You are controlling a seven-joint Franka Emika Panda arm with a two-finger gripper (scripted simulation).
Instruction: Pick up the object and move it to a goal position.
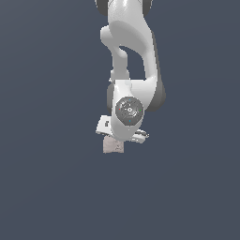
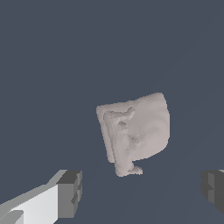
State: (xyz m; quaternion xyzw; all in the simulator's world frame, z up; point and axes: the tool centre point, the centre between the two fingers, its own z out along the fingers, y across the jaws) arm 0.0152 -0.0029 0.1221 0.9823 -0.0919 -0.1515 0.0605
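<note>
Gripper point(image 2: 140, 192) spread wide above the object point(image 2: 133, 133), which lies roughly centred ahead of the fingertips; closing now would be too early.

Your white Franka arm point(image 1: 133, 61) folds down from above, wrist pointing down, and your white gripper with dark grey pads point(image 2: 142, 188) is spread wide (nothing between the fingers).

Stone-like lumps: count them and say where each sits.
1. The object lies on the dark floor, ahead of the open gripper, not between its fingertips; in the exterior view it shows just below the arm. The arm could hide others.
</note>
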